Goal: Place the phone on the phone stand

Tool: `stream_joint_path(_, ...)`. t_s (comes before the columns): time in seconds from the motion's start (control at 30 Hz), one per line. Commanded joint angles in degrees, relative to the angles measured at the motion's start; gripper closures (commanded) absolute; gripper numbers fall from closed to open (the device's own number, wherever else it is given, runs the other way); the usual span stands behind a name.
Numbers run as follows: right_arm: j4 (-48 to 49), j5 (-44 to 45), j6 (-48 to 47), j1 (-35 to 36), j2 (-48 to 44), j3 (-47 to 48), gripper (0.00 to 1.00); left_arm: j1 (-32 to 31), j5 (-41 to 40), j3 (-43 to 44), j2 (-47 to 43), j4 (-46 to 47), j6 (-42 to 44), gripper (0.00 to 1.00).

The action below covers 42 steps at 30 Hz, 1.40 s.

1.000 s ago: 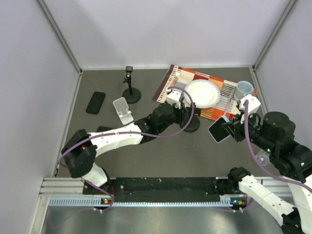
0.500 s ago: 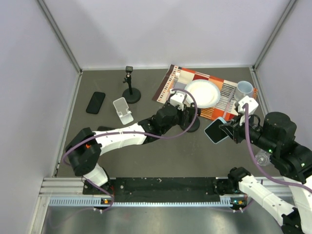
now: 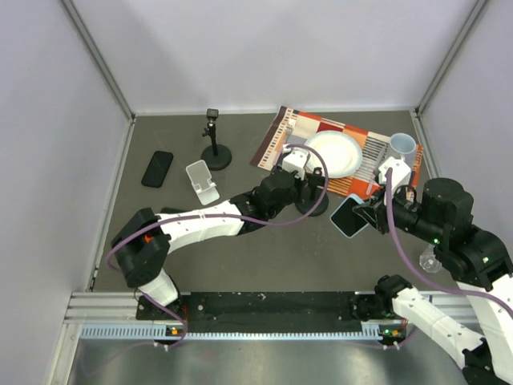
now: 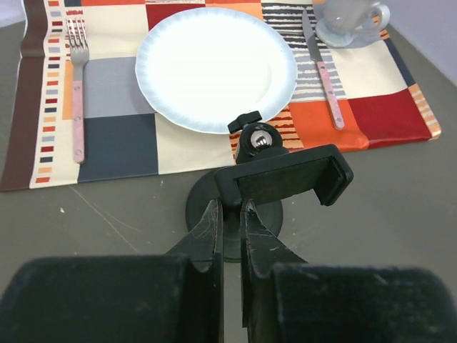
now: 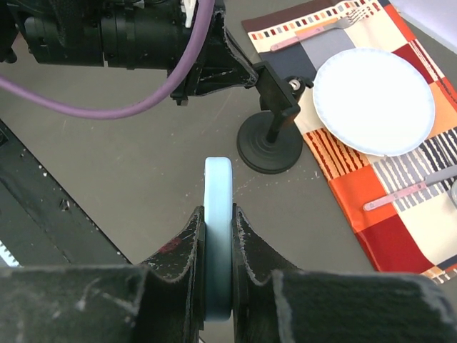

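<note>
One phone (image 5: 218, 246) inside right end effector (image 5: 218, 214).

We get bright, even light from overhead, leaving only soft, faint shadows on the dark surface (image 3: 264, 257). The white plate (image 4: 216, 68) looks slightly washed out. Nearest each wrist lens, the left pincer (image 4: 228, 207) and right pincer (image 5: 218, 212) turn blurry at their bases.
</note>
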Motion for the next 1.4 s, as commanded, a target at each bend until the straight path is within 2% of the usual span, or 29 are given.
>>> stream_joint_path(0.0,7.86,-2.56,-1.35,0.0,1.59,0.49,1.0,-0.23,0.34,2.06,-0.66,1.84,3.9,1.0)
stream_joint_path(0.1,10.06,-6.94,-4.77,0.0,3.26,-0.39,1.0,-0.14,3.23,0.48,-2.67,2.9,7.4,1.0)
stream_joint_path(0.27,16.13,-29.78,-22.68,0.0,4.58,-5.39,1.0,0.47,12.11,-2.24,-6.54,0.36,13.48,1.0)
stream_joint_path(0.33,18.05,-32.61,-27.6,0.0,6.33,-7.84,1.0,1.44,16.23,-3.56,-8.21,-0.35,14.19,1.0)
stream_joint_path(0.37,18.24,-33.58,-29.98,0.0,7.38,-8.3,1.0,3.1,23.21,-4.26,-8.65,-0.18,15.67,1.0)
stream_joint_path(0.43,17.89,-36.3,-34.46,0.0,10.54,-8.48,1.0,4.51,27.13,-5.58,-9.88,-0.35,16.91,1.0)
stream_joint_path(0.57,18.86,-40.87,-36.07,0.0,15.03,-5.85,1.0,7.24,34.51,-6.38,-11.03,-2.02,19.72,1.0)
stream_joint_path(0.87,19.03,-44.22,-37.39,0.0,19.69,-1.98,1.0,9.09,40.06,-4.09,-9.89,-4.22,20.69,1.0)
stream_joint_path(1.03,16.14,-43.87,-40.37,-0.26,26.45,3.38,1.0,9.09,41.03,-3.92,-9.8,-5.8,22.45,1.0)
stream_joint_path(1.37,10.15,-42.38,-46.17,-0.35,32.97,9.89,1.0,9.18,41.56,-3.04,-10.68,-8.53,24.57,1.0)
